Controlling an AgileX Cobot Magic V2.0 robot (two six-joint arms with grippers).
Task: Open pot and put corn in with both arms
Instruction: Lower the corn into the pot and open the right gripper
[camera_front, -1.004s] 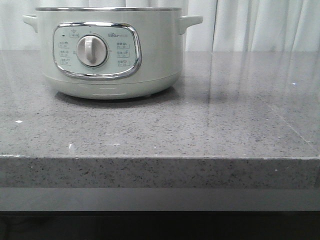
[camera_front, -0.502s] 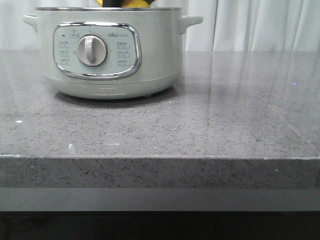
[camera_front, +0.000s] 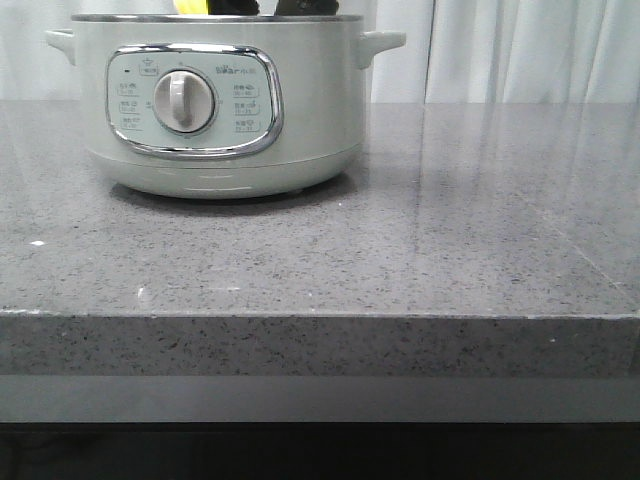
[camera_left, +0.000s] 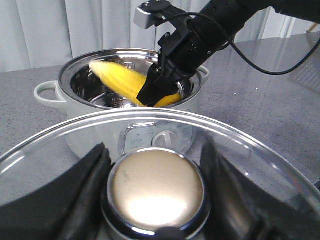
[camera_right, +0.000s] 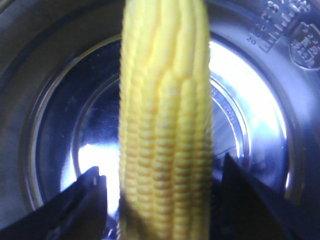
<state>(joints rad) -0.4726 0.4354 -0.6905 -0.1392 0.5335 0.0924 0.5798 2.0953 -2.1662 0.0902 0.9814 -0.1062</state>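
Right claw (camera_left: 159, 90) clamped on corn (camera_left: 122, 81), w/ cob tilted over open pot (camera_left: 75, 107), partly inside rim. Left claw (camera_left: 155, 200) closed on knob of glass lid (camera_left: 250, 165), held apart from pot, above table (camera_front: 400, 240).

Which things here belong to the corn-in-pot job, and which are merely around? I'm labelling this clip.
Part of the job:
- pot, open
- corn, held over the pot by the right pincer
- glass lid, held by the left pincer

Merely around:
- grey countertop
- white curtains
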